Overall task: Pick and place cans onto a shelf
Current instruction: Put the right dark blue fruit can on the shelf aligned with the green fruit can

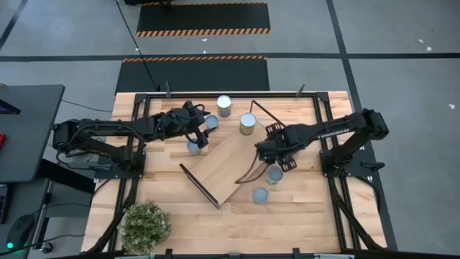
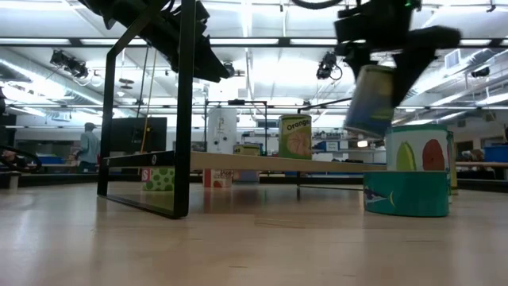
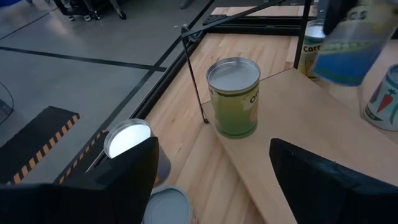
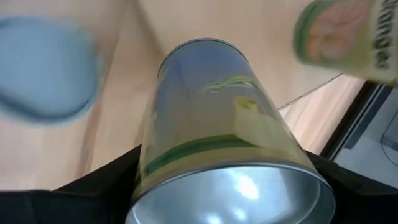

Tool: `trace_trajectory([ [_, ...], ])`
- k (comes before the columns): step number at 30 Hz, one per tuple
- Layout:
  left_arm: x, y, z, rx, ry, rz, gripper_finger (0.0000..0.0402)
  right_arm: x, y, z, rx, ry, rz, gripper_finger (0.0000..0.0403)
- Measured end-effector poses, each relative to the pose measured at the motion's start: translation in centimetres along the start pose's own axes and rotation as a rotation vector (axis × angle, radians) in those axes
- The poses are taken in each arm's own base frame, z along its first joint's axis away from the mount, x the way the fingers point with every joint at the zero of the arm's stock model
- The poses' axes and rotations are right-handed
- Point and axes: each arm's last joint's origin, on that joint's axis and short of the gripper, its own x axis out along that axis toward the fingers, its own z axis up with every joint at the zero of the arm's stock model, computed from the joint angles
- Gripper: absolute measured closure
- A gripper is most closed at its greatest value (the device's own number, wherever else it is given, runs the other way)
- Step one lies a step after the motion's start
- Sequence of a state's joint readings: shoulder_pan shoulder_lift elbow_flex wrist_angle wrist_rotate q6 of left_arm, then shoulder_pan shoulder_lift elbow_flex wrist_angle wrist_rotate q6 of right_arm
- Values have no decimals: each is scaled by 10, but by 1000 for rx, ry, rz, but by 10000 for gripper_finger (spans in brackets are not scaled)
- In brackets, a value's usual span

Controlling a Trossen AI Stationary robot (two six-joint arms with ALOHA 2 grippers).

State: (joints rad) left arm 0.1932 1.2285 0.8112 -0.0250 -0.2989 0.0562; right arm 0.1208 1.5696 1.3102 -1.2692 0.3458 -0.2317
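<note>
right end effector (image 1: 277, 152) grasping a can (image 2: 370, 100), lifted and tilted above the shelf (image 1: 228, 162) edge. left end effector (image 1: 199, 134) released, hovering near the orange-label can (image 1: 247, 123) on the shelf.

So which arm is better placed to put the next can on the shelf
The right. Its pincer is already shut on a can, held in the air beside the shelf. The left pincer is open and empty over the shelf's other edge, above cans standing on the table.

The held can (image 4: 221, 143) is motion-blurred, its label unreadable, its top cut off by the edge.
</note>
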Motion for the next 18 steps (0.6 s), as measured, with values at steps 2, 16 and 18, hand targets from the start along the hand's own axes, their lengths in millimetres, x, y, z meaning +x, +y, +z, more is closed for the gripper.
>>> trace_trajectory([
  [2,0,0,0,-2,-4,0,90,4,-8,2,12,-23,-4,84],
  [16,0,0,1,-4,-10,1,90,49,-42,32,-65,149,68,84],
  [18,0,0,1,-4,-10,1,90,49,-46,35,-80,159,70,84],
])
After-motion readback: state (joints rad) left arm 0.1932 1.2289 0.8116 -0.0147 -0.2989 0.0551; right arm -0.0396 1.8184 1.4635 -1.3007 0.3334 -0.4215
